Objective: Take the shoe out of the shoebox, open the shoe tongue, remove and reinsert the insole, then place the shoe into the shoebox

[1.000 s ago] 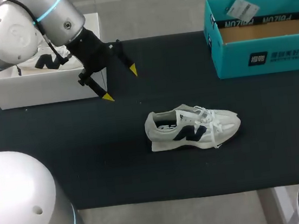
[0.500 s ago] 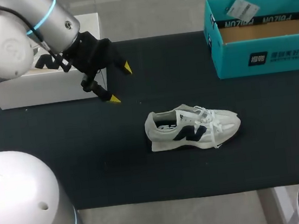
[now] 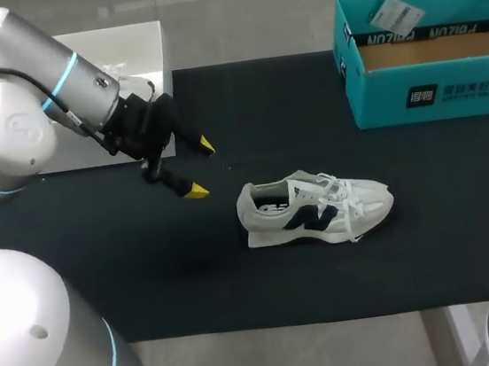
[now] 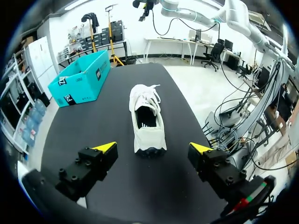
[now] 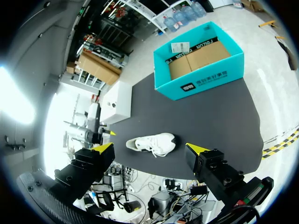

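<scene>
Surface: one black surface (image 3: 149,275).
Shoe: one white shoe (image 3: 314,207), mid-surface, outside both boxes.
Tools: two, both spread and holding nothing; left tool (image 3: 202,168) near the heel, right tool (image 5: 150,148) high above.
Boxes: two, far side; white box (image 3: 144,52) left, teal shoebox (image 3: 434,88) right.

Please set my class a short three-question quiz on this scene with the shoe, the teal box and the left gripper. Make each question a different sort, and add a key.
1. True or false: the shoe lies inside the teal shoebox.
2. Multiple choice: the left gripper is A) shut on the shoe, B) open and empty, C) shut on a lace.
3. Fill in: in the left wrist view, the shoe's ____ end is nearest the gripper.
Key: 1 false, it lies on the black table mat, outside the box; 2 B; 3 heel.
</scene>
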### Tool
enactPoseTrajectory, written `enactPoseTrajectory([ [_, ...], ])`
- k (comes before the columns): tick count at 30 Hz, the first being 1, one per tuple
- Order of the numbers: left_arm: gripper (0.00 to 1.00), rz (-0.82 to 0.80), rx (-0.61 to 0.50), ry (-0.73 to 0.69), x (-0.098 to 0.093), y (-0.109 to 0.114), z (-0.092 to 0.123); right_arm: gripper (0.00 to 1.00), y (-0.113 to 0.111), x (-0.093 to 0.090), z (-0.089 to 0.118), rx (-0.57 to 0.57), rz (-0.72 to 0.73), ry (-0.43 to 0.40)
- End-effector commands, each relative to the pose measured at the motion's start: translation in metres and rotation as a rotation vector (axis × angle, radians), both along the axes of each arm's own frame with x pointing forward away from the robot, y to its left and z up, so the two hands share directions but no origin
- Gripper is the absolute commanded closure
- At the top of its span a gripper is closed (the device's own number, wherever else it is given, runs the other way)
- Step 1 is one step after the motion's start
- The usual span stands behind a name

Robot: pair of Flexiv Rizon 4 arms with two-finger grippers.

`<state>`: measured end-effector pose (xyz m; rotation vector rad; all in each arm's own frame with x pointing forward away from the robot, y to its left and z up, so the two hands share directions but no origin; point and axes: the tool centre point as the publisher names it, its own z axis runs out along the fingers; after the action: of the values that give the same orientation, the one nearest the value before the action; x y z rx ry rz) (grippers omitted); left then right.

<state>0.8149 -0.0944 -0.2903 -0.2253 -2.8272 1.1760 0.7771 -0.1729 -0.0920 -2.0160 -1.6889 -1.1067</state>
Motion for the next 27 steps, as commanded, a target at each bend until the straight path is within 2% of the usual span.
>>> enactPoseTrajectory([
  [1, 0.00, -0.029, 0.010, -0.007, 0.000, -0.007, -0.014, 0.00, 0.001, 0.000, 0.000, -0.002, -0.001, 0.002],
  [12, 0.00, -0.029, 0.010, -0.007, 0.000, -0.007, -0.014, 0.00, 0.001, 0.000, 0.000, -0.002, -0.001, 0.002],
  [16, 0.00, 0.159, -0.063, -0.032, -0.004, -0.013, -0.035, 0.00, 0.001, 0.000, 0.000, -0.002, -0.001, 0.002],
  [20, 0.00, 0.295, -0.165, -0.064, -0.001, -0.015, -0.043, 0.00, 0.001, 0.000, 0.000, -0.002, -0.001, 0.002],
  [23, 0.00, 0.327, -0.190, -0.089, 0.003, -0.016, -0.049, 0.00, 0.001, 0.000, 0.000, -0.002, -0.001, 0.002],
  [27, 0.00, 0.324, -0.198, -0.047, 0.008, -0.015, -0.061, 0.00, 0.001, 0.000, 0.000, -0.002, -0.001, 0.002],
])
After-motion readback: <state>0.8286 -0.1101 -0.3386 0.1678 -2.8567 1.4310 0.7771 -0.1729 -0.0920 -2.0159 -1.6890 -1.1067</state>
